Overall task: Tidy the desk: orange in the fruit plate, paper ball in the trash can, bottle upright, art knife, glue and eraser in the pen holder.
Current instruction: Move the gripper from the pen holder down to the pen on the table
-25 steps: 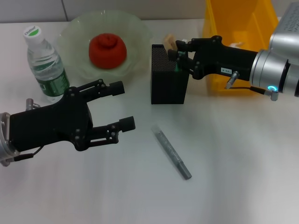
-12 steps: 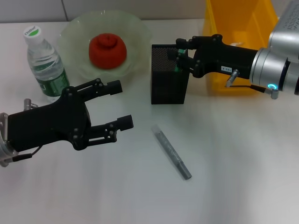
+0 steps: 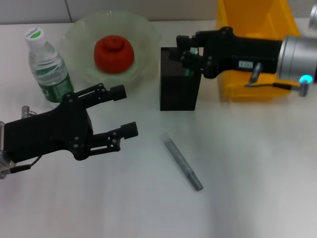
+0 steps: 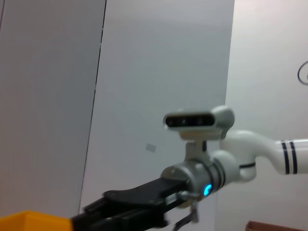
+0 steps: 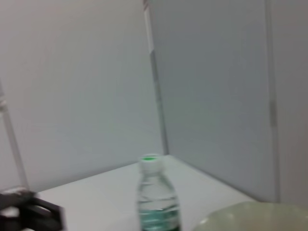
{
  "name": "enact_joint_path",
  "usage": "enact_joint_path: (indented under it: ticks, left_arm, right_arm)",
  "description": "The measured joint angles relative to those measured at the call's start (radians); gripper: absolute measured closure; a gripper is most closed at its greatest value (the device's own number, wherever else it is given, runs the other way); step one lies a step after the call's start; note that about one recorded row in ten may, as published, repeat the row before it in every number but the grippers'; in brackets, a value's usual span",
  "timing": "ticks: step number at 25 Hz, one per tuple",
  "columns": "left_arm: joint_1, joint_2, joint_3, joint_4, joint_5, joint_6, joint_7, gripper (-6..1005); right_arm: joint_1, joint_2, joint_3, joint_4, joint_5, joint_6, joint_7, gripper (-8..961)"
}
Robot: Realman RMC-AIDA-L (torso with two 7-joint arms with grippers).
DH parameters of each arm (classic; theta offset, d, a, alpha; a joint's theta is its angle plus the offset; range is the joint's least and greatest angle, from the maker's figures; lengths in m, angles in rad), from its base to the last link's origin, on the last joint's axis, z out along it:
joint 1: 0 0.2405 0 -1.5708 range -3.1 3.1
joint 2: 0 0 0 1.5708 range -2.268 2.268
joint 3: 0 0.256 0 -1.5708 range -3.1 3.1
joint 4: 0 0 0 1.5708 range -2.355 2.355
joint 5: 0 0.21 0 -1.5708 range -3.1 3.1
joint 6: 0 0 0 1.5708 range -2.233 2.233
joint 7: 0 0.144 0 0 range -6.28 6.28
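The orange (image 3: 114,53) lies in the pale green fruit plate (image 3: 79,30). Left of the plate, the bottle (image 3: 47,67) stands upright; it also shows in the right wrist view (image 5: 156,197). My right gripper (image 3: 184,49) hovers open over the top of the black mesh pen holder (image 3: 177,91), with nothing between its fingers. A green-tipped item (image 3: 187,72) shows inside the holder. The grey art knife (image 3: 184,164) lies flat on the table in front of the holder. My left gripper (image 3: 125,110) hangs open, left of the knife. The eraser and the paper ball are out of view.
The yellow trash can (image 3: 247,20) stands at the back right, behind my right arm; its corner shows in the left wrist view (image 4: 29,219). The white table runs wide around the knife.
One second ago my right gripper held the tan eraser above the pen holder; the eraser no longer shows and the fingers are apart. The left gripper drifted slightly left.
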Motion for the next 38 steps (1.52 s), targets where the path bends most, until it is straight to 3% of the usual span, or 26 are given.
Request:
enact_joint_path:
  ticks: [3, 6, 11, 14, 20, 26, 38]
  left_arm:
    - [0.004, 0.003, -0.007, 0.0, 0.0, 0.007, -0.001, 199]
    - [0.009, 0.006, -0.014, 0.0, -0.001, 0.019, -0.002, 199]
    - [0.014, 0.007, -0.033, 0.001, 0.003, 0.038, -0.002, 199]
    - [0.02, 0.007, -0.034, 0.007, 0.002, 0.046, -0.003, 199]
    - [0.025, 0.005, -0.034, 0.009, 0.002, 0.056, -0.004, 199]
    - [0.026, 0.001, -0.034, 0.007, 0.003, 0.057, 0.001, 199]
    - [0.021, 0.0, -0.033, 0.003, 0.006, 0.052, 0.003, 199]
  right_arm:
    - [0.012, 0.0, 0.022, -0.21, -0.208, -0.105, 0.286, 616]
    - [0.11, -0.002, 0.066, -0.385, -0.457, -0.287, 0.588, 609]
    - [0.303, -0.003, 0.079, -0.459, -0.74, -0.523, 0.866, 598]
    - [0.404, -0.001, 0.06, -0.421, -0.89, -0.604, 0.949, 591]
    - [0.468, 0.003, -0.024, -0.255, -0.95, -0.574, 0.967, 578]
    - [0.503, 0.009, -0.048, -0.09, -0.913, -0.509, 0.993, 360]
    - [0.619, 0.014, -0.143, 0.22, -0.871, -0.392, 1.062, 373]
